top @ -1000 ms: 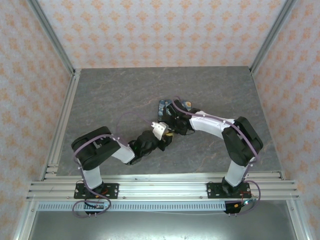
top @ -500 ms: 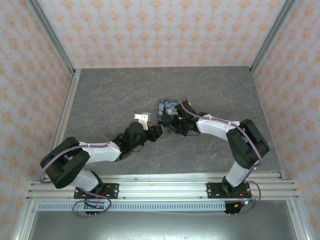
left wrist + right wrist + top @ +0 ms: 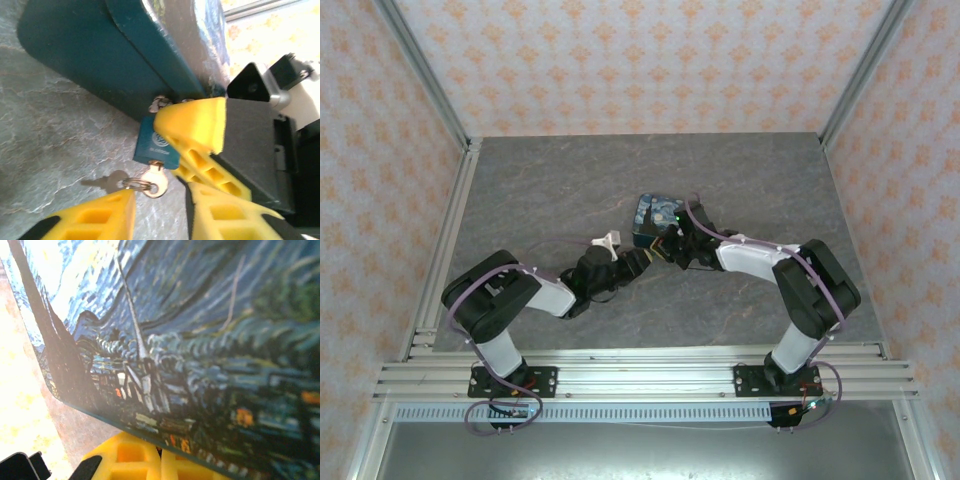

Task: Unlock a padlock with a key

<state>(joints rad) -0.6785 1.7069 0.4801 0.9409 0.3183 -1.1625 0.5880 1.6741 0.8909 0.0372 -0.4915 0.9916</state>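
Just ahead of the partly open, empty left gripper point(image 3: 161, 197): a small silver key point(image 3: 154, 183) on its ring, seated in a small blue rectangular metal padlock point(image 3: 156, 146); hangs from the hasp of the teal-sided, swirl-painted rectangular box point(image 3: 100, 55), logo embossed; sits just beside the right gripper point(image 3: 160, 454), fingers drawn together, hold unclear.

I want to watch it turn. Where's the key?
In the left wrist view, the key is stuck in the bottom of the little blue padlock hanging on the dark blue box, just ahead of the left gripper.
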